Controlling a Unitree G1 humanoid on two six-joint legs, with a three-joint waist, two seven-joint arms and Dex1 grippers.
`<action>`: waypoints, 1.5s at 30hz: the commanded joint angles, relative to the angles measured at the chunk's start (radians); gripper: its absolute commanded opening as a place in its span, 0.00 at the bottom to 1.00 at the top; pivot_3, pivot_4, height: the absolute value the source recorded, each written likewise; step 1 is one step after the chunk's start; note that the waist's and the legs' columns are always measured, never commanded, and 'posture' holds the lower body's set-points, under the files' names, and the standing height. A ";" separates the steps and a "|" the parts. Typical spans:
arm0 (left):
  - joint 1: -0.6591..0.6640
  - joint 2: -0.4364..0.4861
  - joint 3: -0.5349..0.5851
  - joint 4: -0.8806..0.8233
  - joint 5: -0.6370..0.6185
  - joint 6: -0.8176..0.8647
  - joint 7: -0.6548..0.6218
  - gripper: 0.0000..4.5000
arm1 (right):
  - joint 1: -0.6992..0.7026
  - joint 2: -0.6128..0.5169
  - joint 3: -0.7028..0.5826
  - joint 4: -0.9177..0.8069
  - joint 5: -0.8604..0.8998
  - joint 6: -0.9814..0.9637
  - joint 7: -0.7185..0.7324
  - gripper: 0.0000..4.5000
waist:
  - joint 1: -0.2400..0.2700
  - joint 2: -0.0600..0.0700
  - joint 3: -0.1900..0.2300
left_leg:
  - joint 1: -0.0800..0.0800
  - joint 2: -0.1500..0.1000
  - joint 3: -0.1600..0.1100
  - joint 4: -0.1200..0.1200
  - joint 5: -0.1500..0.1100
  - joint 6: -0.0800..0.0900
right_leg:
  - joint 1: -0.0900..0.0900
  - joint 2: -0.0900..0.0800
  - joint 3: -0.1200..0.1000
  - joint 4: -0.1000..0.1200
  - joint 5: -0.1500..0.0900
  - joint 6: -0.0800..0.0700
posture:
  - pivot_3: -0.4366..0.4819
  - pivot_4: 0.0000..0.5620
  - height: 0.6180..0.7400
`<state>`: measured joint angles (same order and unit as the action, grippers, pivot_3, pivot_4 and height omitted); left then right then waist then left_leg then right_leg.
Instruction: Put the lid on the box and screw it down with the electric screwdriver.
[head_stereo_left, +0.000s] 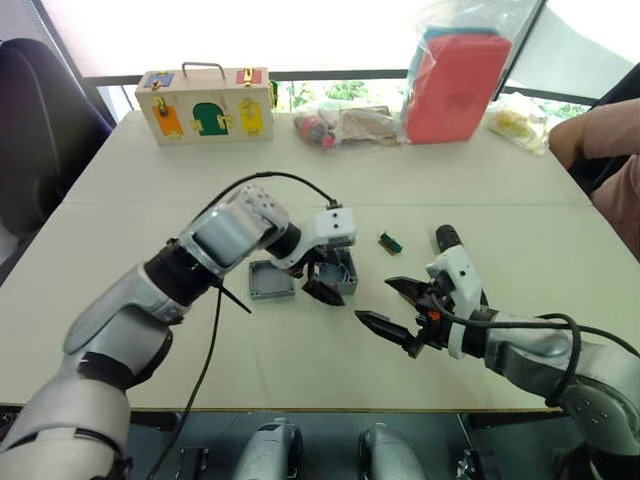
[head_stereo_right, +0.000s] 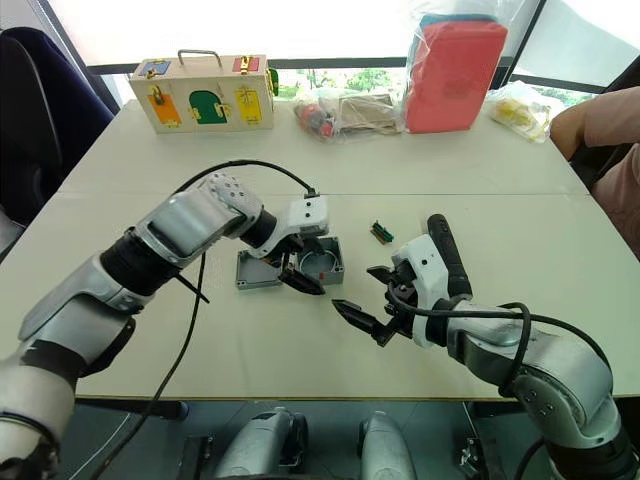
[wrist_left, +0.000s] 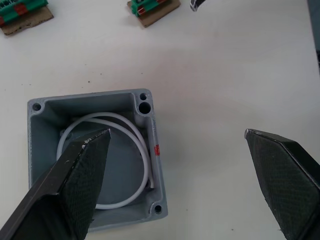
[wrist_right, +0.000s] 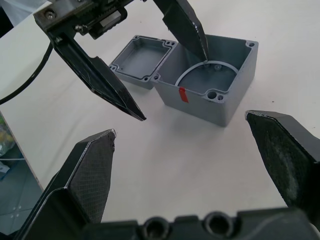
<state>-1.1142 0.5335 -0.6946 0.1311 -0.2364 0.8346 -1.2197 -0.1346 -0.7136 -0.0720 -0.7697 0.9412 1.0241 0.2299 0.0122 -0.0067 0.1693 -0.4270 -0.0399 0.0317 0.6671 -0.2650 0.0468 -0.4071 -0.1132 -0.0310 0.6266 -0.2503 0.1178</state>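
left tool (wrist_right: 165, 75) spread wide astride box (wrist_right: 212, 85) wall, lid (wrist_right: 141, 61) alongside

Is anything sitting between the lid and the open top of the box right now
Yes. The left gripper is open at the box, one finger dipping into it, the other outside its near wall. The lid lies beside the box, a small gap away from its wall. A white ring lies inside the box.
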 joint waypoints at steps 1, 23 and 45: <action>-0.014 -0.041 -0.017 0.050 0.063 -0.043 -0.003 0.98 | 0.005 0.013 -0.031 -0.045 -0.006 -0.024 -0.014 1.00 | 0.003 0.000 0.000 | 0.000 0.000 0.000 0.000 0.000 0.000 | 0.000 0.000 0.000 0.000 0.000 0.000 | 0.48 0.27 1.00; 0.008 -0.113 0.017 0.178 0.188 -0.192 -0.080 0.01 | 0.012 0.018 -0.073 -0.067 0.024 -0.009 -0.061 1.00 | 0.002 0.000 0.000 | 0.000 -0.001 -0.001 0.001 0.000 0.000 | 0.001 -0.001 0.000 0.001 0.000 0.000 | 0.48 0.27 1.00; -0.186 -0.131 -0.143 0.726 0.142 -1.273 -0.395 0.01 | 0.140 -0.098 -0.105 -0.181 0.247 -0.034 -0.028 1.00 | 0.003 -0.001 0.000 | -0.001 -0.001 -0.001 0.001 0.000 0.000 | 0.001 -0.005 -0.001 -0.001 0.000 0.000 | 0.48 0.27 1.00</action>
<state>-1.2670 0.4151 -0.8385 0.8384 -0.0619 -0.3975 -1.6113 0.0028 -0.8046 -0.1659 -0.9121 1.1647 1.0147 0.2125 0.0155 -0.0079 0.1694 -0.4285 -0.0405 0.0308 0.6685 -0.2653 0.0472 -0.4064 -0.1178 -0.0325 0.6252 -0.2499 0.1181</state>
